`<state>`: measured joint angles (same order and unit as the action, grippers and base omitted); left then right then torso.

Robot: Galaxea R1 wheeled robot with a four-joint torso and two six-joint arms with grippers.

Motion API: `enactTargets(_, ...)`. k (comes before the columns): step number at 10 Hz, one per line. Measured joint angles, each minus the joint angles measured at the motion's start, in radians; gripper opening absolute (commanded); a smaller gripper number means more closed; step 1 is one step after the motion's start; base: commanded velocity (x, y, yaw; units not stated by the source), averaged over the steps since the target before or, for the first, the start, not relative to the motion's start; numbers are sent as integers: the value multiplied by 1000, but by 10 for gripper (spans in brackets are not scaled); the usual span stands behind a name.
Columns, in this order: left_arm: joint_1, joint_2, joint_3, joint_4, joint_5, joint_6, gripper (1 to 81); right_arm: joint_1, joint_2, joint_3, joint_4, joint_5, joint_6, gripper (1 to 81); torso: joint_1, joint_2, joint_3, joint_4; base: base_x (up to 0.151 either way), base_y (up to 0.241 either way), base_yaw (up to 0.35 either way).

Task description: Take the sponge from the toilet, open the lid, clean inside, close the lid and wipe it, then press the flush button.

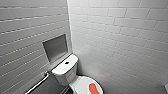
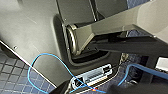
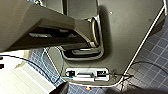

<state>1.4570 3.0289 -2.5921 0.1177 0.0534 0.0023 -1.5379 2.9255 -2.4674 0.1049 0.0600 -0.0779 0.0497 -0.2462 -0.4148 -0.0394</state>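
The white toilet (image 1: 64, 72) stands at the bottom middle of the head view, in the corner of two white-tiled walls. Its lid (image 1: 81, 86) is down. On the lid lies the orange-red sponge (image 1: 93, 88), partly cut off by the picture's lower edge. The small dark flush button (image 1: 67, 62) sits in the middle of the flat tank top. Both my grippers stand open and hold nothing. The two wrist cameras look down past my own dark base (image 2: 30, 32) (image 3: 125, 32) at the floor.
A recessed grey niche (image 1: 55, 47) is set in the left wall above the tank. A metal grab bar (image 1: 37, 85) runs low along that wall. Blue tiled floor (image 2: 12, 77) (image 3: 155, 50) surrounds my base, with a thin blue cable (image 2: 45, 56) looping over it.
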Motion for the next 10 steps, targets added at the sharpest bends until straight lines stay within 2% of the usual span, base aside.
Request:
enactTargets(3,1,-85,92,-4,0,-1,811,26,-178,316,0,46,1,811,0,0,0,0,0,0,0)
enactTargets(6,0,-89,92,-6,0,-2,811,54,-426,625,0,112,9,811,25,-41,-15,0,0,0,0)
enactTargets(8,0,-82,92,-6,0,-2,811,64,-573,761,1,163,19,811,67,-106,-76,0,0,0,0)
enactTargets(10,-3,-84,68,-6,-1,-2,811,83,-662,842,1,201,41,811,113,-178,-141,0,0,0,0)
